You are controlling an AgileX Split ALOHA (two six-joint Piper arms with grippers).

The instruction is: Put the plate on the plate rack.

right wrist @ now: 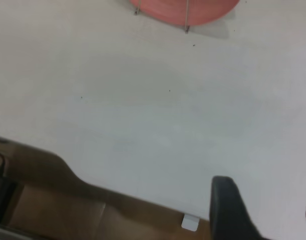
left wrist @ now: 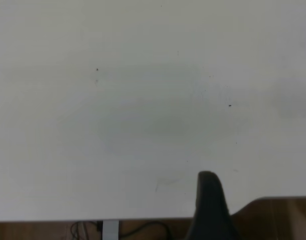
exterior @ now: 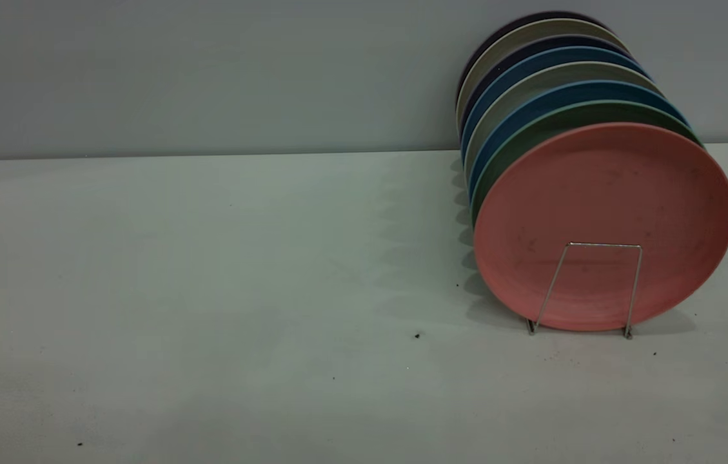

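The plate (exterior: pixel 603 225) already stands upright in the plate rack (exterior: pixel 586 290), frontmost of a row of blue and green plates (exterior: pixel 550 103), so all that seems left is keeping both arms clear. The right gripper (right wrist: pixel 265 212) hangs open well away from the rack over bare surface (exterior: pixel 209 290). Of the left gripper (left wrist: pixel 209 205) only one finger shows, but the gripper is open.

We're seeing only rim slivers of the other plates (exterior: pixel 534 71) behind the plate (exterior: pixel 603 225), which is also hiding most of the plate rack (exterior: pixel 596 287). The right wrist frame is cropping the plate (right wrist: pixel 185 10). The left wrist view is showing one dark finger (left wrist: pixel 209 210) (right wrist: pixel 232 210), cut off, and the right one parts of two.
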